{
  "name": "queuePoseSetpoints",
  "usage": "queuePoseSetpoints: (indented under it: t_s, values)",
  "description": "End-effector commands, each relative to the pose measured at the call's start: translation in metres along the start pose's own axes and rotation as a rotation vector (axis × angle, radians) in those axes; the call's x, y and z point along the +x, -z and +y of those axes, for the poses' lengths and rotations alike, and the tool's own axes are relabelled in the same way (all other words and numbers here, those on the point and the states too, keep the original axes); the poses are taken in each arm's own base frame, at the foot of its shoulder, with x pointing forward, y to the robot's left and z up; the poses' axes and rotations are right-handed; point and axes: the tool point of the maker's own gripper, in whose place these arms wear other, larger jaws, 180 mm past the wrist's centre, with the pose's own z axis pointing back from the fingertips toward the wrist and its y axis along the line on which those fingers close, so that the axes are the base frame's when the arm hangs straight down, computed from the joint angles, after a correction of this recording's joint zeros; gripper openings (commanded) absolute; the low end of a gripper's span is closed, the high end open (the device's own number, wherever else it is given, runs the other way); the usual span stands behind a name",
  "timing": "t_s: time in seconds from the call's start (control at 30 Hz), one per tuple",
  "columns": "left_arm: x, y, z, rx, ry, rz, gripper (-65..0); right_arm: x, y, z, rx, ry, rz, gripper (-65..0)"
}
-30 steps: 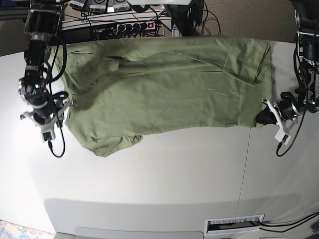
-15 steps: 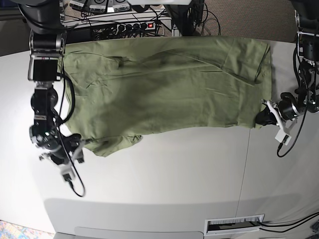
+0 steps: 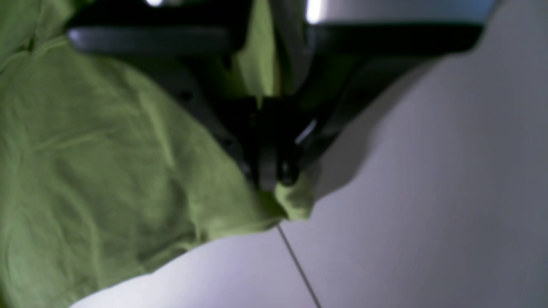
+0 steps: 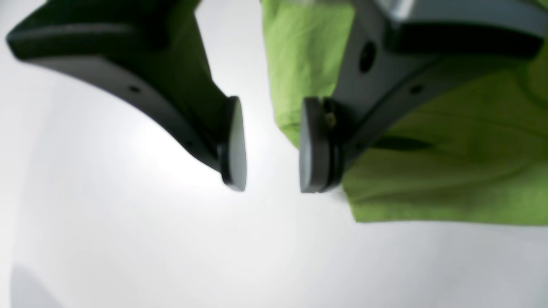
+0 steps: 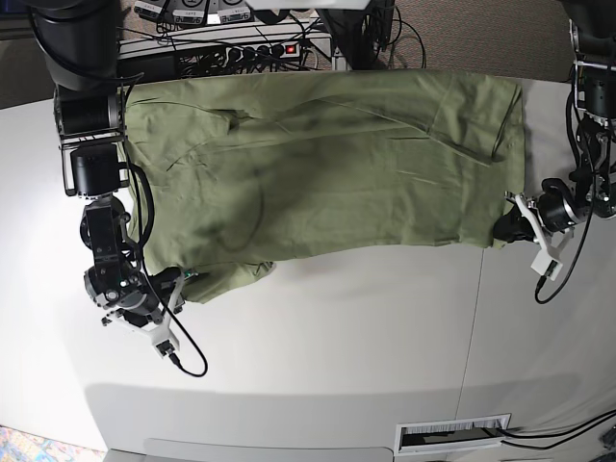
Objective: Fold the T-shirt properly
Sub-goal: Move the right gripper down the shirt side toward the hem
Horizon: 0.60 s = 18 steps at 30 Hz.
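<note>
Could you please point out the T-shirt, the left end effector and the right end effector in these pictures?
T-shirt [image 5: 327,173]: base view, middle of the spread green fabric.
Left end effector [image 5: 507,227]: base view, fingertips shut on the T-shirt's corner.
Right end effector [image 4: 272,147]: right wrist view, the gap between its open fingertips.

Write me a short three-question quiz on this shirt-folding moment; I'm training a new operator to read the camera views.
1. True or false: the left gripper is clamped on a corner of the T-shirt.
2. Multiple choice: the right gripper is A) shut on a sleeve, B) open with nothing between its pads, C) lifted high over the table.
3. Fill in: in the base view, the shirt lies spread across the ____ half of the table.

Key
1. True: green cloth is bunched at its closed tips.
2. B: the pads stand apart with bare table between them, the shirt's edge just beside one pad.
3. Far (upper) half.
</note>
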Motion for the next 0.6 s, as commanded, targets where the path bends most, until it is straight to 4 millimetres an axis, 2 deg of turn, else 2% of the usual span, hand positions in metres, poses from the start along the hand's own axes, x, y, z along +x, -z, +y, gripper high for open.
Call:
queuePoseSetpoints:
  t_s: [0.0,0.17,0.3,0.4,0.43,0.5,0.57]
  values:
    - [0.024,-0.009,0.005,0.005,0.022,-0.061,-65.0,0.024,-0.008,-0.014,-0.022,0.003,-0.066,-43.1]
    - [0.024,-0.009,0.005,0.005,0.022,-0.061,-65.0,0.024,-0.002,0.003,0.008,0.006,-0.081,-44.0]
    - [0.024,-0.009,0.005,0.005,0.022,-0.062,-65.0,0.020,0.000,0.011,0.021,0.006,-0.067,-52.6]
    - [0.024,-0.009,0.005,0.005,0.022,-0.061,-65.0,0.017,0.001,0.010,0.021,0.006,-0.056,-53.2]
    - [0.024,-0.009,0.005,0.005,0.022,-0.062,-65.0,0.017,0.001,0.010,0.021,0.006,-0.050,-55.5]
    - [0.024,-0.009,0.005,0.005,0.022,-0.062,-65.0,0.014,0.001,0.010,0.021,0.006,-0.038,-64.8]
    - [0.024,-0.009,0.005,0.005,0.022,-0.062,-65.0,0.013,0.000,0.010,0.019,0.006,-0.029,-65.0]
